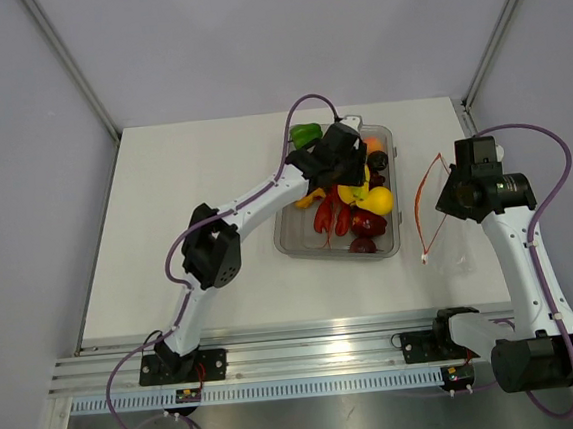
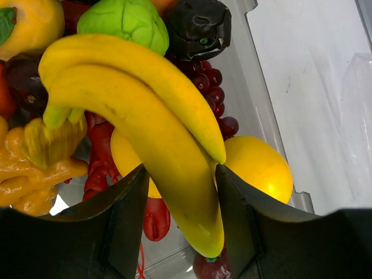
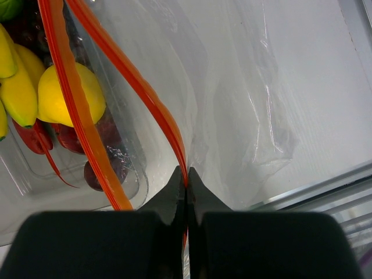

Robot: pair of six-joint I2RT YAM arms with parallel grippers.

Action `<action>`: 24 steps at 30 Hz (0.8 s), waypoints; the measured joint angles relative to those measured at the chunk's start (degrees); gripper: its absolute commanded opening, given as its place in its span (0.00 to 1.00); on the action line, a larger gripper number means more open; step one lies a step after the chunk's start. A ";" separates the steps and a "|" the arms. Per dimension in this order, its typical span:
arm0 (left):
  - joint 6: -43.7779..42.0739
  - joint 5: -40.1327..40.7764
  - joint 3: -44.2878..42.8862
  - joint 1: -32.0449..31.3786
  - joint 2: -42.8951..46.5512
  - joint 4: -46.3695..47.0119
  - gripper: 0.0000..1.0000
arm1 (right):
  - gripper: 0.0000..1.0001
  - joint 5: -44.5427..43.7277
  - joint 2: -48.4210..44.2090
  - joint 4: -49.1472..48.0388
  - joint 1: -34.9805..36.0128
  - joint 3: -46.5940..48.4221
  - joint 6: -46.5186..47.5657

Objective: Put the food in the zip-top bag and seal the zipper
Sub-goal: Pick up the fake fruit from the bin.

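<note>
The food lies heaped in a clear rigid tray. Among it are bananas, a red lobster, purple grapes and a round yellow fruit. A green pepper sits at the tray's far edge. My left gripper reaches down into the tray, and its fingers press both sides of the lower banana's end. My right gripper is shut on the zipper of the zip-top bag. It holds the bag's mouth open, just right of the tray.
The bag's clear body drapes onto the white table right of the tray. An aluminium rail runs along the near edge. Grey walls enclose the table on the left, back and right.
</note>
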State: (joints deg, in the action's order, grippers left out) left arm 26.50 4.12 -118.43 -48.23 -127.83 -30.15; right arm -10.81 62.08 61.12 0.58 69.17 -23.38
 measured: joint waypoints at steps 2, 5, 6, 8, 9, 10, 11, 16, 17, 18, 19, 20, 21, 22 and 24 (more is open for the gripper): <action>0.63 -1.01 0.00 0.24 -0.15 -0.07 0.37 | 0.00 0.00 0.00 0.00 0.00 0.00 -0.07; 0.87 -2.38 0.15 0.28 0.00 -0.13 0.20 | 0.00 0.00 0.00 0.00 0.00 0.00 -0.31; 0.61 -2.58 0.66 0.28 0.39 0.09 0.12 | 0.00 0.02 0.00 0.00 0.00 0.00 -0.37; -0.33 -3.61 3.58 0.44 2.10 1.18 0.05 | 0.00 0.00 0.00 0.00 0.00 0.00 -0.42; -1.07 -4.24 5.29 0.52 3.30 1.75 0.00 | 0.00 0.02 0.00 0.00 0.00 0.00 -0.44; -1.81 -4.96 7.32 0.66 4.79 2.21 0.00 | 0.00 0.02 0.00 0.00 0.00 0.00 -0.44; -2.69 -5.53 9.05 0.74 6.12 2.54 0.00 | 0.00 0.02 0.00 0.00 0.00 0.00 -0.44; -8.11 -12.31 17.59 2.21 15.45 2.43 0.00 | 0.00 0.31 0.00 -0.04 0.00 0.00 -0.46; -9.16 -14.29 18.43 2.69 16.94 2.45 0.00 | 0.00 0.50 0.00 -0.04 0.00 0.00 -0.46; -10.25 -16.50 19.15 3.23 18.43 2.43 0.00 | 0.00 0.83 0.00 -0.04 0.00 0.00 -0.46; -11.23 -18.95 19.65 3.78 19.85 2.43 0.00 | 0.00 1.09 0.00 -0.07 0.00 0.00 -0.48; -11.93 -21.22 19.78 4.22 20.74 2.29 0.00 | 0.00 1.42 0.00 -0.11 0.00 0.00 -0.50; -13.07 -24.22 19.85 4.83 21.73 2.29 0.00 | 0.00 1.60 0.00 -0.22 0.00 0.00 -0.55; -13.99 -27.47 19.85 5.42 22.51 2.29 0.00 | 0.00 1.95 0.00 -0.39 0.00 0.00 -0.61; -15.78 -35.01 19.85 6.51 23.65 1.95 0.00 | 0.00 2.71 0.00 -0.61 0.00 0.00 -0.63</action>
State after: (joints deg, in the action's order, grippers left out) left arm 10.72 -30.89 -98.59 -41.71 -104.18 -28.21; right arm -8.10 62.08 60.51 0.58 69.17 -24.01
